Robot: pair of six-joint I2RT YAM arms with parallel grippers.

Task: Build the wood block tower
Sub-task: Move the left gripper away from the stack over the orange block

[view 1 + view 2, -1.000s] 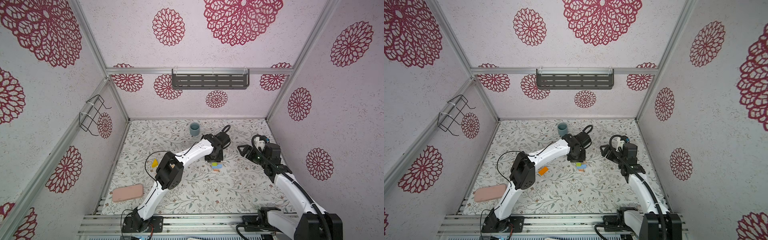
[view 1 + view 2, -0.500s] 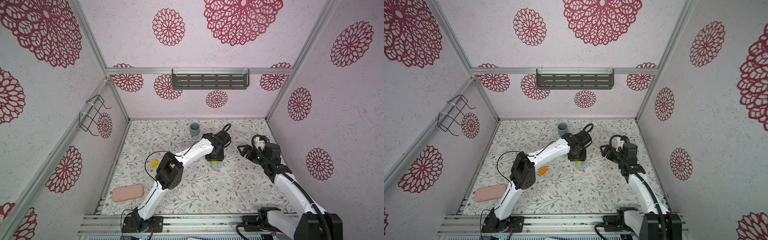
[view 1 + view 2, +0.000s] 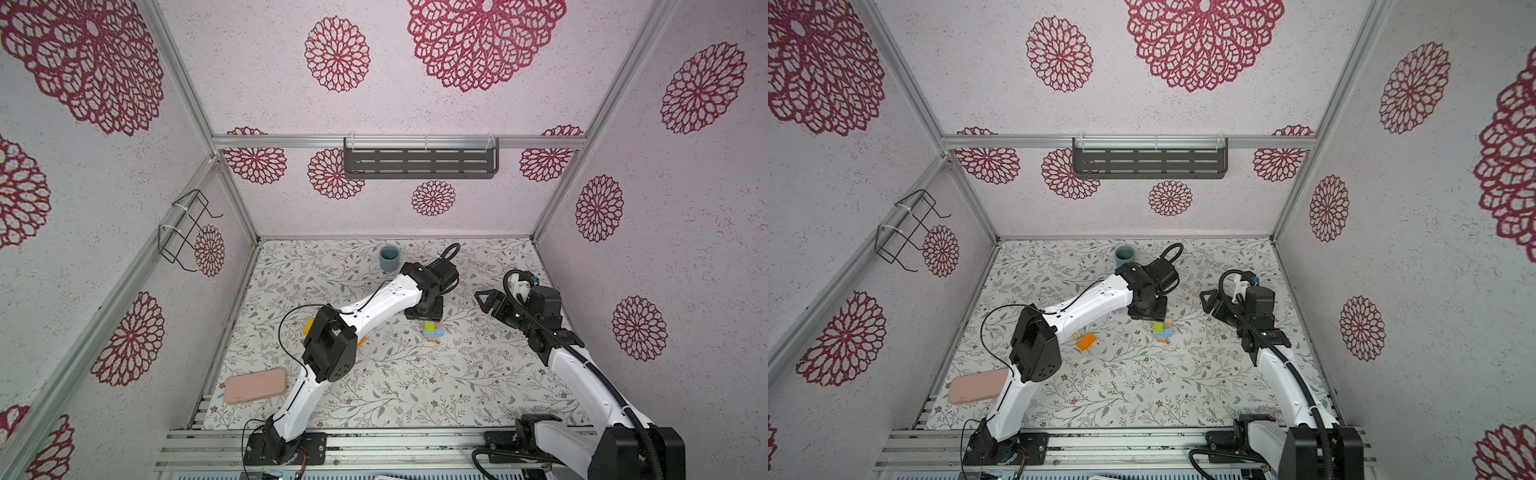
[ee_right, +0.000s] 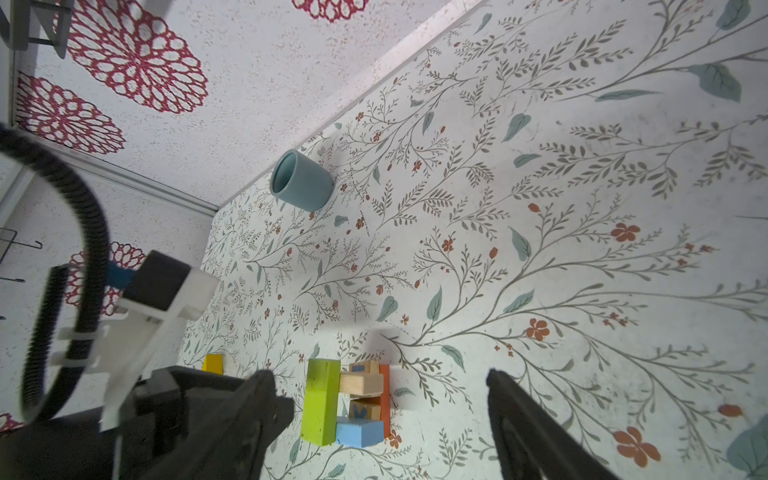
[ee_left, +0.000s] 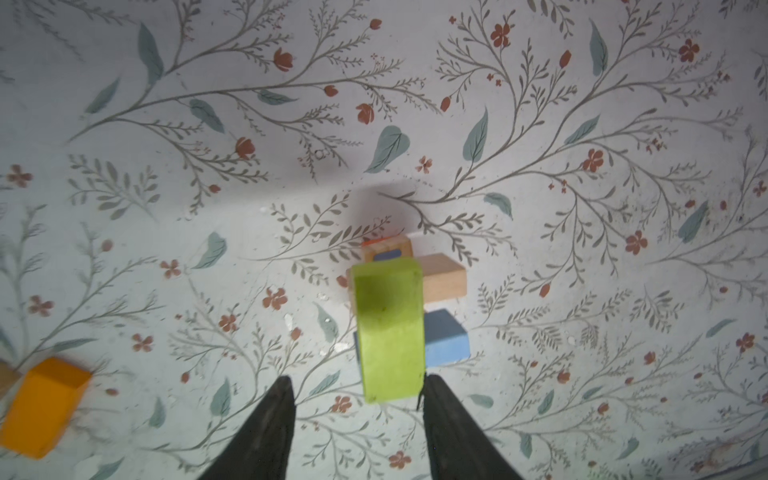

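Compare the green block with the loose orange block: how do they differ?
The green block lies on top of the tower, across the tan block and the blue block; the orange block lies on the table, apart from it. The green block sits at the tips of the open left end effector; the orange block is off to its side. Both are painted rectangular blocks.
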